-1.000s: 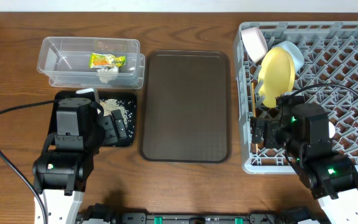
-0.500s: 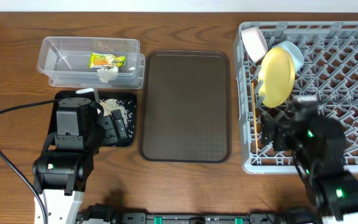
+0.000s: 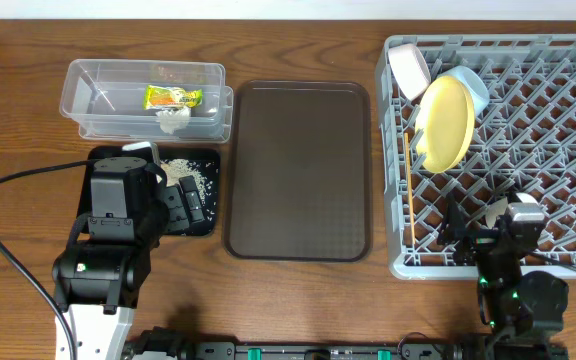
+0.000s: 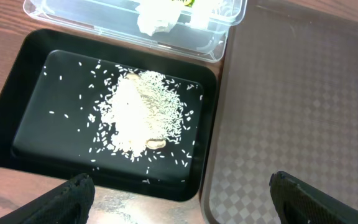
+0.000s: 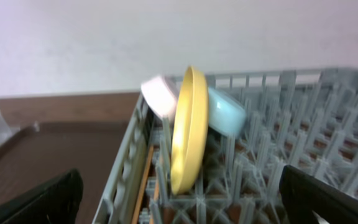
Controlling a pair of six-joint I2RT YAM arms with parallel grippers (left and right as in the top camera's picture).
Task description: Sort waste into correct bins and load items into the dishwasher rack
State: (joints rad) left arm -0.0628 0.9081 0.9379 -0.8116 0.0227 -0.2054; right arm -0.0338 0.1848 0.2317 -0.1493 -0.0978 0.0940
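The grey dishwasher rack [image 3: 528, 120] holds the yellow plate [image 3: 443, 122] on edge, a light-blue bowl [image 3: 474, 90], a white bowl [image 3: 408, 68] and the chopsticks [image 3: 409, 190] along its left wall. The right wrist view shows the plate [image 5: 188, 130], blue bowl [image 5: 227, 113], white bowl [image 5: 160, 96] and chopsticks [image 5: 145, 180]. The clear tub [image 3: 98, 95] holds the snack wrapper [image 3: 173, 97] and tissue [image 3: 173, 120]. The black tray [image 3: 208, 190] holds rice [image 3: 181, 172]; the left wrist view shows that rice [image 4: 142, 115]. My left gripper [image 4: 182, 202] is open over the tray's near edge. My right gripper [image 5: 185, 205] is open at the rack's front.
The dark-brown serving tray [image 3: 298, 170] lies between the black tray and the rack; its corner shows in the left wrist view [image 4: 291, 112]. The left arm [image 3: 113, 230] covers part of the black tray. A cable loops at the front left.
My right arm has moved a little to the right from the rack's left-front part, across its front. The left arm has not moved.
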